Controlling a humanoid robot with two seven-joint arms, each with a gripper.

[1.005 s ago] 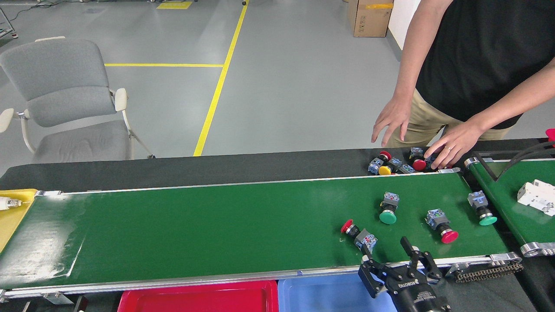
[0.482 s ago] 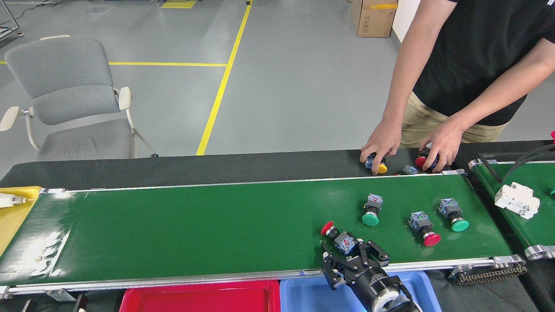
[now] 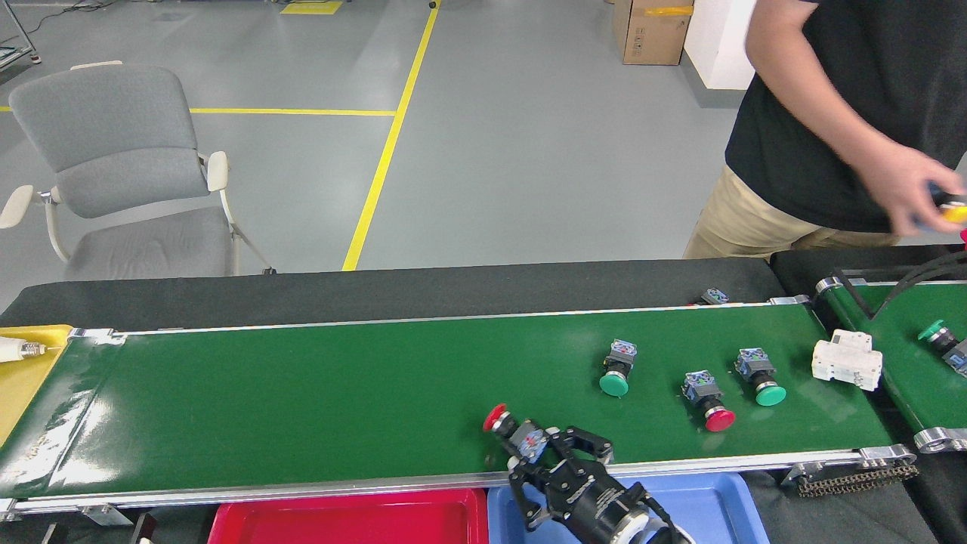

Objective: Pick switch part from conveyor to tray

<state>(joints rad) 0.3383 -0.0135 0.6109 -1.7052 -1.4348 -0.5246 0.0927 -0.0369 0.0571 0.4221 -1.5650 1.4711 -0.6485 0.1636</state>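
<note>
The conveyor [image 3: 340, 393] is the long dark-green belt across the head view. A red-capped switch part [image 3: 500, 418] lies near its front rail, cap pointing up-left. My right gripper [image 3: 541, 451] comes up from the bottom edge. It is almost closed, with its black fingers [image 3: 588, 440] at that part's grey-blue body. Below the front rail sit a red tray [image 3: 347, 517] and a blue tray [image 3: 710, 502]. My left gripper's fingertips show at the bottom left edge.
Further right on the belt lie two green-capped switches [image 3: 618, 368] [image 3: 760, 379], a red-capped one [image 3: 709, 402] and a white breaker [image 3: 847, 360]. A narrower belt [image 3: 906, 355] joins at the right. A person's hand [image 3: 903, 185] holds a yellow part. A yellow tray [image 3: 23, 374] stands left.
The belt has carried all parts leftward. My right gripper came forward over the rail, then followed the red-capped switch left. The person lifted both hands off the table with a yellow part.
</note>
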